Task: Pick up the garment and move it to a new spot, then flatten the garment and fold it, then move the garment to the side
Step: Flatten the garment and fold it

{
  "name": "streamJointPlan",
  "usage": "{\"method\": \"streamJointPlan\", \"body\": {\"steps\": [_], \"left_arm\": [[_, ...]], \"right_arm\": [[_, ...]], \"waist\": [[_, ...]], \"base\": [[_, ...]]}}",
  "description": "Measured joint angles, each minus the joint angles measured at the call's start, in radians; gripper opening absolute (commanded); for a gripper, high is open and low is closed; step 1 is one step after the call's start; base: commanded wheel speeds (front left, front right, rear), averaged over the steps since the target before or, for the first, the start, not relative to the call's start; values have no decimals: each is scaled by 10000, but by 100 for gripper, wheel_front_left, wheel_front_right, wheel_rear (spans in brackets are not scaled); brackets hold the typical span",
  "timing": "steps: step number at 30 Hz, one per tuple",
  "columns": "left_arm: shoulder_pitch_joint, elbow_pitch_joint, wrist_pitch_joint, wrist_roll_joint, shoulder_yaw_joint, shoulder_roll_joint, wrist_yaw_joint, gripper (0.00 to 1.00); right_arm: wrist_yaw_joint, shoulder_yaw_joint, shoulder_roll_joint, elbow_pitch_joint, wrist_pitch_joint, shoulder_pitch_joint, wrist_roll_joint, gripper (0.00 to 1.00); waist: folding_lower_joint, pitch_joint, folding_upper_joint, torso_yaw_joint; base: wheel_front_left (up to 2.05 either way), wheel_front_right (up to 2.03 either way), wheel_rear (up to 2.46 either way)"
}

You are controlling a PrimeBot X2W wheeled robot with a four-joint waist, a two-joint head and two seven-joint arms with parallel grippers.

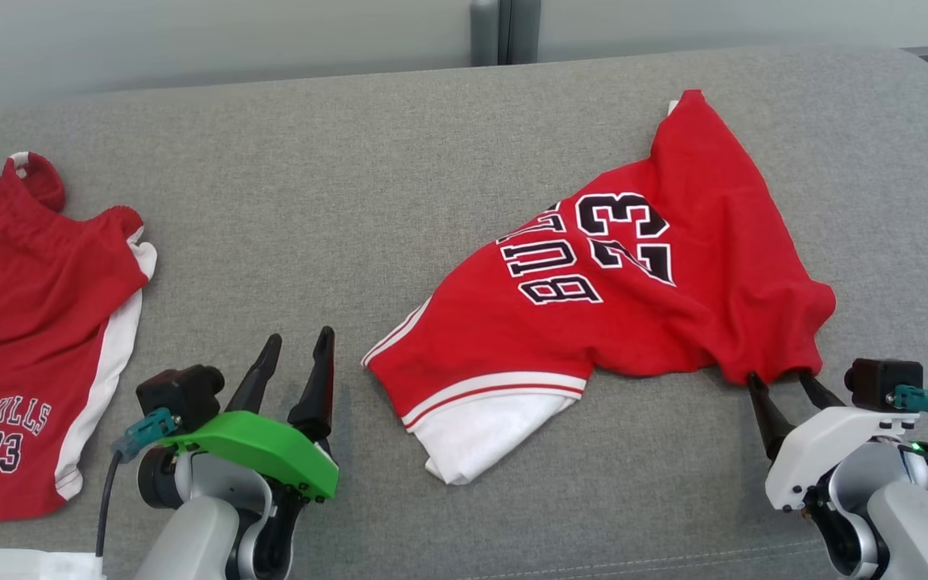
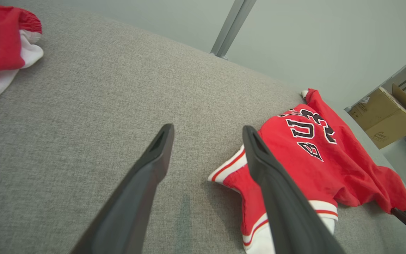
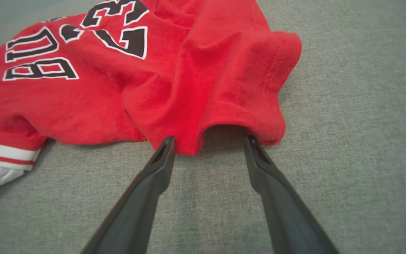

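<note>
- the red jersey [image 1: 633,306] lies rumpled on the grey padded surface [image 1: 399,153], right of centre. its black "23" and lettering face up and sit askew in the head view.
- its white-banded end points toward the robot's left, and part of it is folded under.
- the right gripper [image 1: 780,379] is released: its two dark fingers stand spread apart, tips touching the near red hem. in the right wrist view the hem arches between the tips and is not pinched.
- the left gripper [image 1: 299,337] is spread wide with nothing in it — over bare fabric, just left of the jersey's white-banded corner.
- a second red garment [image 1: 21,322] with a white side panel lies at the far left, well apart from the jersey.
- in the left wrist view a cardboard box [image 2: 386,118] stands beyond the surface's far edge.
</note>
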Motion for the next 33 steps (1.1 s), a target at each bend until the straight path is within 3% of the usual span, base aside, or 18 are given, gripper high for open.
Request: {"method": "streamJointPlan", "body": {"steps": [19,33], "left_arm": [[1,-198,-100,82,-67,136,0,100],[561,-581,226,372,-1195,138,-426,100]], "right_arm": [[-282,-1674,-773,-899,-322,583,-15,100],[-282,-2115,-560,-1609,-1118,941,2,100]], "waist": [[0,12,0,-194],[0,12,0,-253]], "base": [[0,0,0],[0,0,0]]}}
